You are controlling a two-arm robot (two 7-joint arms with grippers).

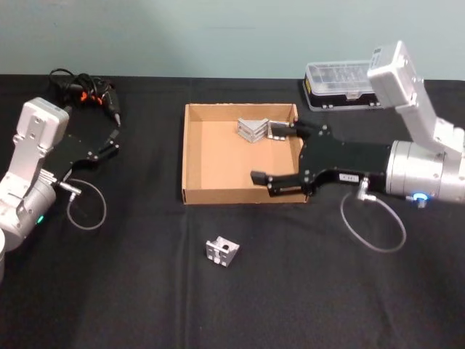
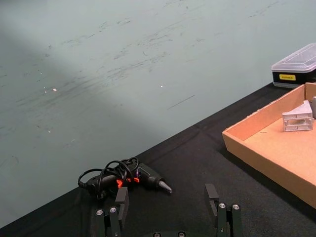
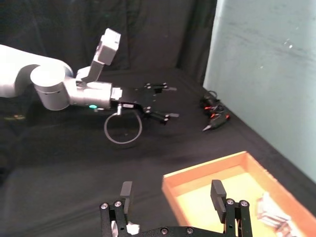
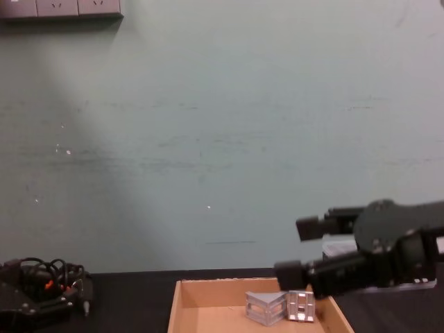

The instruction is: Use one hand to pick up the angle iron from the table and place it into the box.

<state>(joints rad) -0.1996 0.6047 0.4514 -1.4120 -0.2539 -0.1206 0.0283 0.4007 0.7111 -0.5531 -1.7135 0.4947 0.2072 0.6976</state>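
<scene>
Your right gripper (image 1: 263,154) hangs over the box (image 1: 187,153) at its right wall, fingers spread, empty; the angle iron (image 1: 221,252) sits on the table (image 1: 131,291), back toward the robot and left, nearer it than the parked left gripper (image 1: 112,138)

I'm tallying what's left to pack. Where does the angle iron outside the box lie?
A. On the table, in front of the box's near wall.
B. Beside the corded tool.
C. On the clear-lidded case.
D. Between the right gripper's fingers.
A: the lone angle iron lies on the table, apart from the box's near wall; the right gripper hovers open above the box.
</scene>
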